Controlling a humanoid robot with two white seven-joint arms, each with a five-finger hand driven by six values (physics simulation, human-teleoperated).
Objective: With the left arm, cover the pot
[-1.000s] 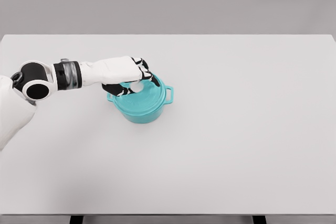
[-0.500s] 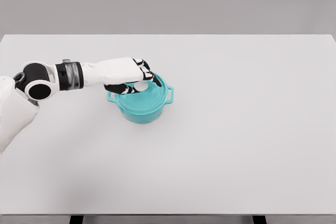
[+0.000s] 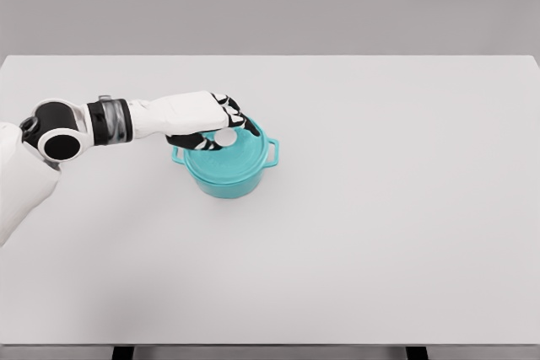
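Teal pot (image 3: 226,176) left of table (image 3: 380,208) centre, lid (image 3: 229,158) now seated level after sinking lower over the last second. Left hand (image 3: 211,122) still curled on white knob (image 3: 226,136); only release left, probably.

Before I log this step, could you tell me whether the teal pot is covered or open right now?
Covered: the round teal lid sits level on the teal pot, hiding its inside. The left hand grips the lid's white knob.

Bare simulated test space: plain white table (image 3: 380,233), blank grey backdrop (image 3: 270,2)
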